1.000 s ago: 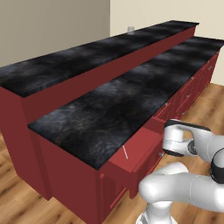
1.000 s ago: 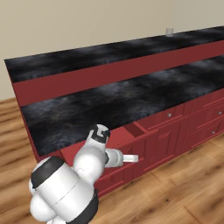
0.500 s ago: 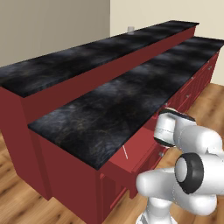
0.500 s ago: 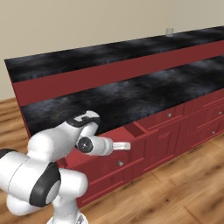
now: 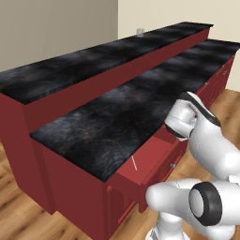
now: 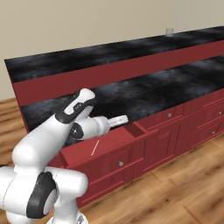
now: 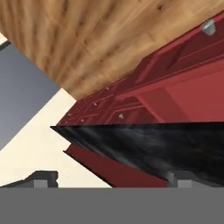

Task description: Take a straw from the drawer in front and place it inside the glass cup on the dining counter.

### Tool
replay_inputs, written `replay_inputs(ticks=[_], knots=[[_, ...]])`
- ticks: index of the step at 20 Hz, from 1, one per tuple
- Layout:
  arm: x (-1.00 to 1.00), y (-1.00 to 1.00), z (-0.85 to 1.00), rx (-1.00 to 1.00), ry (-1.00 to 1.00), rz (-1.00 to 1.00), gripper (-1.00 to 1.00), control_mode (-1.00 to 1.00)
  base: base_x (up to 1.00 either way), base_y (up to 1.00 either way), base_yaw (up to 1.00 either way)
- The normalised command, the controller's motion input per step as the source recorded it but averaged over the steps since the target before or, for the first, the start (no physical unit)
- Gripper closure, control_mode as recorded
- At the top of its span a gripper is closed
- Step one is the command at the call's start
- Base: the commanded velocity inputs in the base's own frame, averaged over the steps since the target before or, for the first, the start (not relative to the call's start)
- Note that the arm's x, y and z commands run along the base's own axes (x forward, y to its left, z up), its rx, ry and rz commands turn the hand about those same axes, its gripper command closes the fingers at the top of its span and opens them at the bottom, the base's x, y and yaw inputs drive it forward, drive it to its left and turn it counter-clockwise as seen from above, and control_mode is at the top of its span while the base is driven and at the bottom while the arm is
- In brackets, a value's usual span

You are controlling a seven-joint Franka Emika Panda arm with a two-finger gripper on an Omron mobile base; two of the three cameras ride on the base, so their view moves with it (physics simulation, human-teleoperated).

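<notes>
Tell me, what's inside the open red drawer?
One thin pale straw lies on the floor of the drawer. The back of the drawer runs under the lower black countertop, so that part is hidden.

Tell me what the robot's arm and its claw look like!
The glossy white, rounded robot arm is built from chunky tube segments joined by black ring-shaped joints, like the one low on its body. A black band crosses its upper segment. Its claw ends in two small dark grey block-shaped fingertips. No cables or writing show.

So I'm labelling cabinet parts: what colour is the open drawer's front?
Dark red, like the cabinets beside it; the drawer shows best in the right base view.
</notes>
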Motion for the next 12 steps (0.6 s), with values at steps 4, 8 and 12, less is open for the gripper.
replay_inputs(ticks=[4,8,12], knots=[[-0.01,-0.35,0.95,-0.49,-0.35,0.34,-1.00,-1.00,0.00,0.00,0.00],[-0.02,-0.31,0.84,-0.55,-0.30,0.35,-1.00,-1.00,0.00,0.00,0.00],[-0.01,-0.27,0.52,-0.64,-0.19,0.29,-1.00,-1.00,0.00,0.00,0.00]])
